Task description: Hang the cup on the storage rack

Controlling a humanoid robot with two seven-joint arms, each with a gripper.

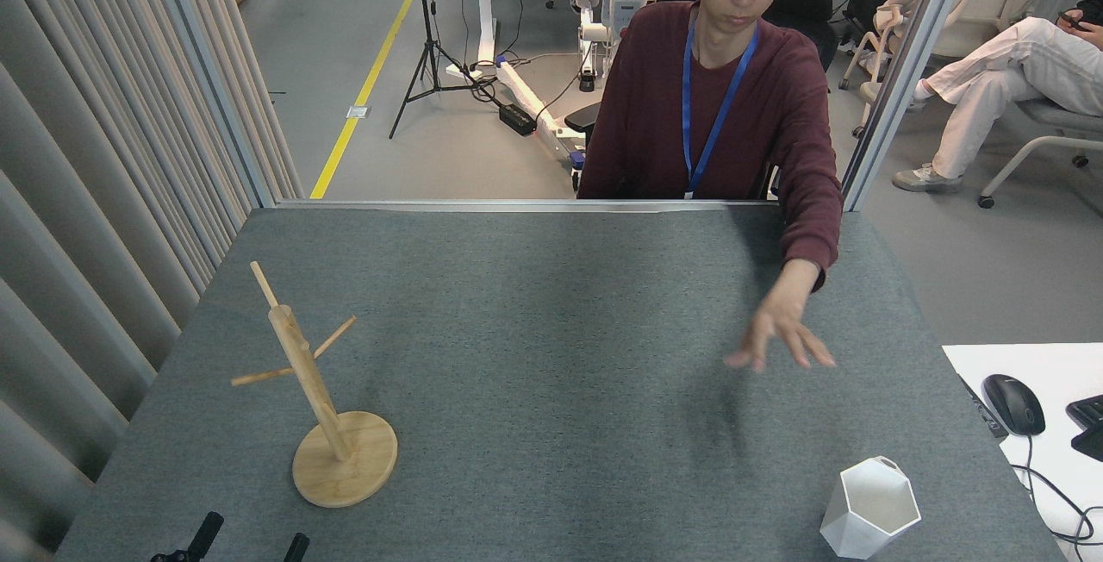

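On grey table (551, 303): rack (323, 398) left, white cup (869, 510) right, apart.

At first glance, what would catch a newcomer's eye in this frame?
A person's hand reaches out over the right side of the grey table. The wooden storage rack stands near the left edge, pegs bare, and the white cup sits upright at the near right corner, far from it.
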